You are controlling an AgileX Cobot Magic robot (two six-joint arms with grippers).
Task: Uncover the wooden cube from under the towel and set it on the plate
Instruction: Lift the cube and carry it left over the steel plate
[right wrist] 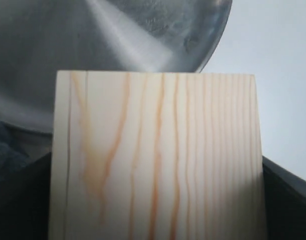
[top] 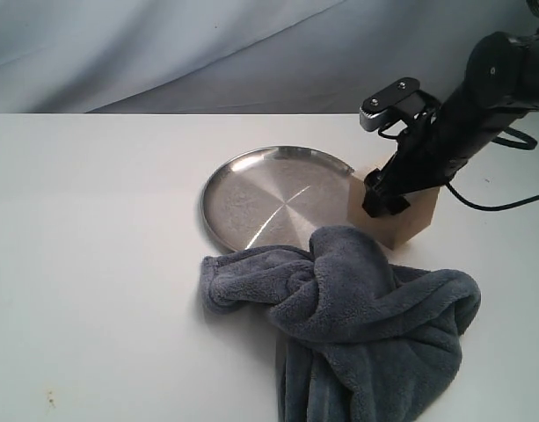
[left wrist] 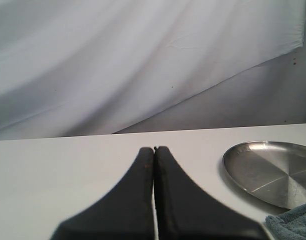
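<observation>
The wooden cube [top: 417,220] is held just above the white table, at the right rim of the silver plate [top: 269,198]. My right gripper [top: 385,195] reaches over it from the right, one finger on each side, shut on it. In the right wrist view the cube's grained face [right wrist: 157,150] fills the space between the dark fingers [right wrist: 287,195], with the plate [right wrist: 93,45] just beyond. The blue-grey towel [top: 366,325] lies bunched in front of the plate and cube, off the cube. My left gripper [left wrist: 154,148] is shut and empty, hovering over bare table, outside the exterior view.
The table [top: 93,264] is white, with a grey-blue cloth backdrop [top: 207,44] behind it. The left wrist view catches the plate [left wrist: 272,170] and a corner of the towel [left wrist: 292,225]. A black cable [top: 498,204] trails from the right arm.
</observation>
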